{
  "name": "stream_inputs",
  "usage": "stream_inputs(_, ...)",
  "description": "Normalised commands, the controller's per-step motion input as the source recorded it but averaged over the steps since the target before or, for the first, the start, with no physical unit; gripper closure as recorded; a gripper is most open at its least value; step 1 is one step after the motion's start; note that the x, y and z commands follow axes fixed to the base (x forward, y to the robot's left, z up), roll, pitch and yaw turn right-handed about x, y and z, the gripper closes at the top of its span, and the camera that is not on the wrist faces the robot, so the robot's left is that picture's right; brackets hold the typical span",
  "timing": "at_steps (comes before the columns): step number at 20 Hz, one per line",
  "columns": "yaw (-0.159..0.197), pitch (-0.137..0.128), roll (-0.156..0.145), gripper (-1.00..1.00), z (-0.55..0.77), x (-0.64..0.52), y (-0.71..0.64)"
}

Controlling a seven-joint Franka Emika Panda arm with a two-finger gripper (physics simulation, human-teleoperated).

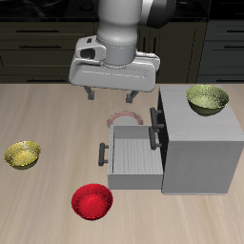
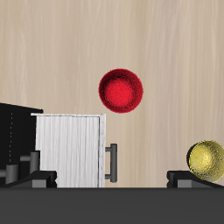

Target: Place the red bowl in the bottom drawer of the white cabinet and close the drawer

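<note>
The red bowl (image 1: 92, 201) is sitting on the tabletop (image 1: 38, 114) near its front edge, just in front of the pulled-out bottom drawer (image 1: 133, 160) of the white cabinet (image 1: 200, 152), well below and apart from my jaws (image 1: 110, 94). I am hanging above the tabletop with jaws spread apart, holding and touching nothing.

- Arm: a thick, rounded cylindrical link is shown in pale grey-white, with a dark band at the joint above it
- Hand body: a broad, flat, light grey housing with rounded corners is seen below the link
- gripper (image 1: 111, 94): two short dark grey fingers (image 1: 91, 92) are mounted beneath the housing
- Wrist view: the fingers are rendered as dark, blocky, stepped shapes
</note>
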Motion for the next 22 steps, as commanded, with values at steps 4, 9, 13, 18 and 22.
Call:
stream_inputs(4, 0.011, -0.022, 0.008, -1.0, 0.08, 0.28, 0.05)
stream_inputs(9, -0.007, -0.035, -0.039, -1.0, 0.13, 0.31, -0.09)
stream_inputs(13, -0.006, -0.02, -0.045, -1.0, 0.05, 0.24, -0.13)
stream_inputs(18, -0.005, -0.034, -0.027, -1.0, -0.02, 0.14, -0.1)
stream_inputs(22, -0.031, -0.041, -0.026, -1.0, -0.02, 0.06, -0.07)
